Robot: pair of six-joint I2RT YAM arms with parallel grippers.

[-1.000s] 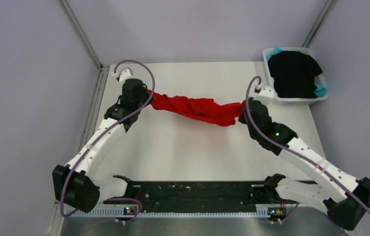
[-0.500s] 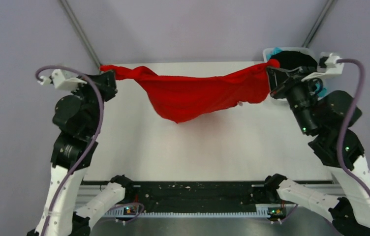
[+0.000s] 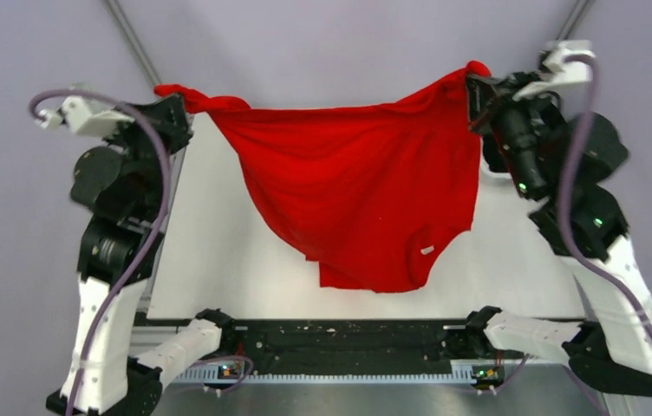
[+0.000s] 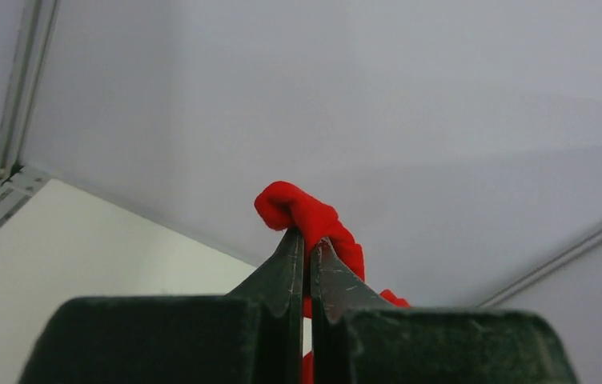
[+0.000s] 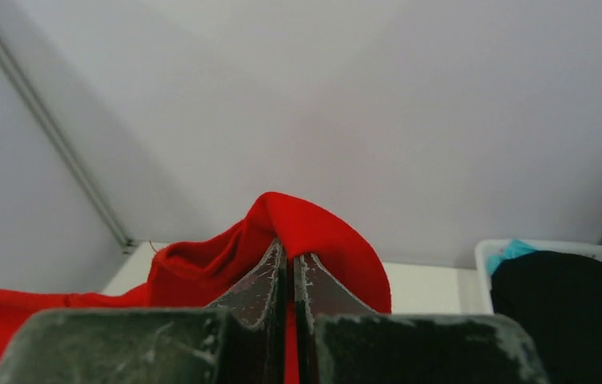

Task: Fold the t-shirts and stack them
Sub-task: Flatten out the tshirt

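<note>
Entry, top external view first, near edge outward.

The black base strip [image 3: 348, 342] runs along the near edge of the desk [image 3: 218, 260], with both arm bases at its ends.

Just past it we see the lowest fold of the red t-shirt [image 3: 357, 191]. It hangs below and between the two claws. We cannot tell whether that fold touches the desk. A small white tag [image 3: 427, 250] shows low on the cloth, on the right claw's side of the middle.

The left claw [image 3: 182, 108] is held high, with its jaws together and clamped on a bunched corner of the red t-shirt. In the left wrist view a twist of red cloth pokes out past the fingertips [image 4: 290, 264].

The right claw [image 3: 472, 87] is also held high and is well apart from the left one. Its jaws are likewise pinched on the opposite corner. In the right wrist view a red fold arches over the fingertips [image 5: 270, 272].

The shirt spans from claw to claw. Its upper edge sags a little between them, and the body spreads into a broad sheet that narrows downward.

Beyond the right claw and off to its right, the right wrist view shows the white tub [image 5: 486, 250]. The black t-shirt [image 5: 570, 296] lies in it. The teal t-shirt [image 5: 510, 250] peeps out at the tub corner nearest the claw.

Farthest back, the grey walls [image 3: 348, 52] stand behind both claws.
</note>
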